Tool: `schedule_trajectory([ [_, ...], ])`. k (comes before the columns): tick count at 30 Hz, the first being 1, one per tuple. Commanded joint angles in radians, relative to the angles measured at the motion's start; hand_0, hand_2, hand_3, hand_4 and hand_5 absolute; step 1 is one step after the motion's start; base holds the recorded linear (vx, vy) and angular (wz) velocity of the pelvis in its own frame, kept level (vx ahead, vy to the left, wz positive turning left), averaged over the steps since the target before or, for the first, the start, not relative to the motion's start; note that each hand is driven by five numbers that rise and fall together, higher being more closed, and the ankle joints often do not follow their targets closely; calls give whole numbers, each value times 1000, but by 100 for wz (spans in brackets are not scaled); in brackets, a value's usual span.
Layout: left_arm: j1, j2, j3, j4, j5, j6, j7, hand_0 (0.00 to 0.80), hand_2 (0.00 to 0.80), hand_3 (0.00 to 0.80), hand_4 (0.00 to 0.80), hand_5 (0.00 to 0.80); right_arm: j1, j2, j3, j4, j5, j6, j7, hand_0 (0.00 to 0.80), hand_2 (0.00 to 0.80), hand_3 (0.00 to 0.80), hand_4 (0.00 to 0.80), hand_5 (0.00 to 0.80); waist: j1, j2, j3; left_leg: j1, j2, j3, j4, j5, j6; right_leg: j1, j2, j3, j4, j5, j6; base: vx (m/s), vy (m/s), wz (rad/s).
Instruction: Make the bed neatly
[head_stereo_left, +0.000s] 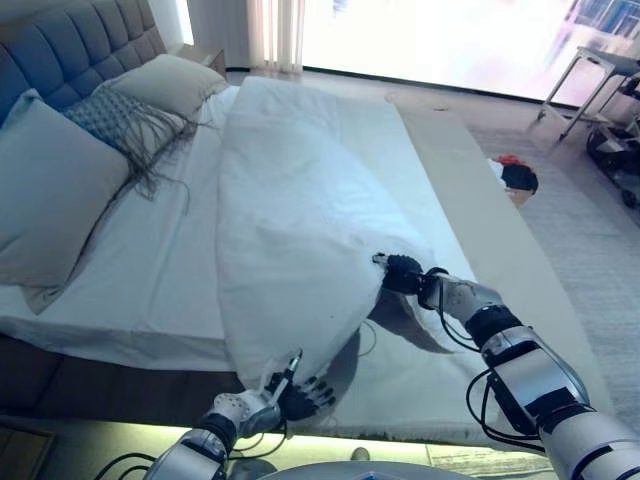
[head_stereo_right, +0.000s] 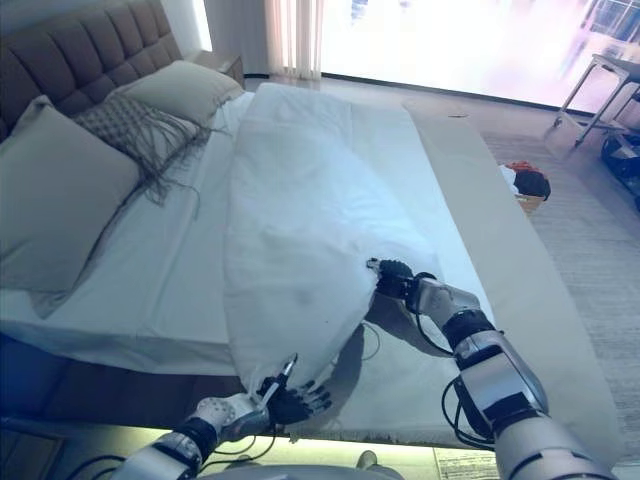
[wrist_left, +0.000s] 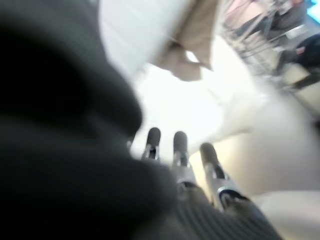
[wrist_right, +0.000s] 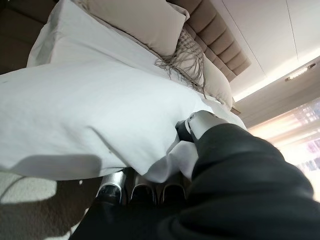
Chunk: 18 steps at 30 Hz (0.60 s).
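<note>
Clearly the spreading step is in hand: the white duvet (head_stereo_left: 300, 220) lies bunched crosswise over the middle of the bed (head_stereo_left: 160, 290), folded over on itself, with bare sheet showing on both sides of it, and each hand is at its near end.

Starting on the left, the left hand (head_stereo_left: 292, 393) sits at the near edge of the mattress, right under the lowest corner of the duvet. Its dark-tipped fingers spread forward, fairly straight, and the cloth hangs just above them. From the head views and the blurred wrist view I cannot tell whether the thumb is pinching the hem or whether the hand is simply loose beneath it.

Further right, the right hand (head_stereo_left: 402, 272) is at the duvet's other near corner, up and away from the left one. In its own wrist view the thumb lies on top of the white cloth and the fingers (wrist_right: 144, 188) run under the fold, so it looks clamped on the fabric edge.

Beyond both hands, toward the headboard, the pillows (head_stereo_left: 50, 190) and a fringed cushion (head_stereo_left: 125, 120) sit untouched.

My judgement is that the next move calls for a sure hold at both corners, then drawing them apart so the folded layer opens flat across the sheet.
</note>
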Motion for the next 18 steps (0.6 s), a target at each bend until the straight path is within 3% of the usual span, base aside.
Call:
schedule_trajectory([
  [1, -83, -65, -80, 33, -90, 90, 20, 0, 0, 0, 0, 0, -159, -5, -6, -103, 115, -116, 2, 800, 800, 800, 800, 800, 9, -41, 98, -39, 56, 26, -5, -11, 9, 39, -100, 37, -1, -17, 128, -177, -158, -5],
  [7, -105, -56, -104, -12, -174, 84, 57, 0, 0, 0, 0, 0, -206, 5, 17, -165, 167, -131, -29, 800, 800, 800, 800, 800, -4, -58, 157, -70, 72, 24, -5, 2, 5, 2, -81, 60, -1, -6, 123, -118, -89, -10],
  [9, -124, -63, -121, -42, -248, 47, 46, 0, 0, 0, 0, 0, -209, 8, 25, -175, 175, -131, -25, 800, 800, 800, 800, 800, -12, -58, 164, -72, 74, 25, -5, 4, 4, -2, -78, 67, -1, -4, 121, -36, -26, -19],
  [13, -175, -85, -133, -152, -429, -130, 27, 0, 0, 0, 0, 0, -179, 4, 26, -240, 179, -134, -36, 800, 800, 800, 800, 800, -33, -58, 178, -75, 76, 27, -5, 4, 1, -10, -75, 82, -1, -1, 121, -22, -7, -4],
  [18, -219, -152, -90, -236, -449, -365, -107, 0, 0, 0, 0, 0, -99, 2, 17, -340, 163, -141, -71, 800, 800, 800, 800, 800, -59, -64, 188, -68, 81, 35, -5, 0, -4, -10, -76, 93, -1, -2, 123, -18, -11, -9],
])
